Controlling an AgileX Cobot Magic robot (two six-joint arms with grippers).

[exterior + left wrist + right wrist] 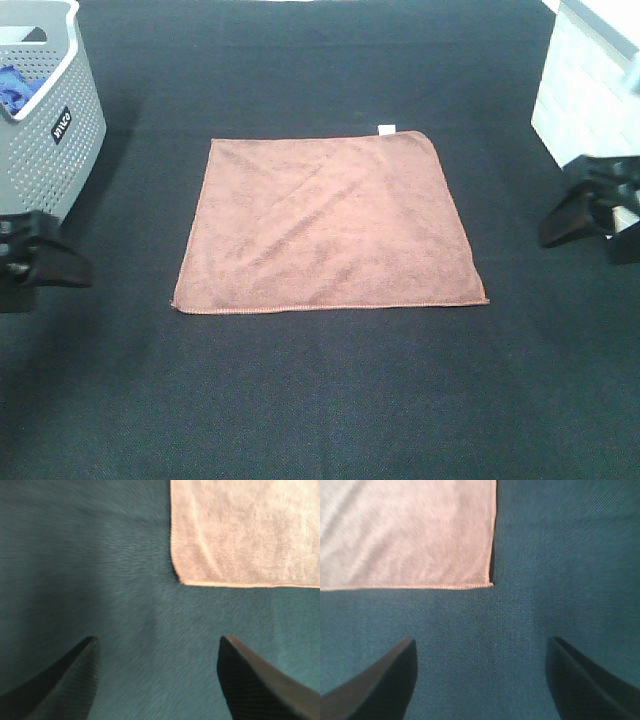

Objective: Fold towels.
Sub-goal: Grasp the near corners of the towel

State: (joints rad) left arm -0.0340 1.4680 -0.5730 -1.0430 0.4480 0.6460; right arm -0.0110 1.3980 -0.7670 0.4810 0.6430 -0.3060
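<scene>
My left end effector (157, 639) and right end effector (481, 640) gape empty; the towel (330, 225) looks soft and limp, so I'd pinch its near corners

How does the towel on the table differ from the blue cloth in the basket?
The towel is reddish-brown; the blue cloth is bright blue. The towel lies spread flat and unfolded on the dark table, fully in view; the blue cloth sits inside the grey basket, mostly hidden by its wall. Neither is being held.
</scene>
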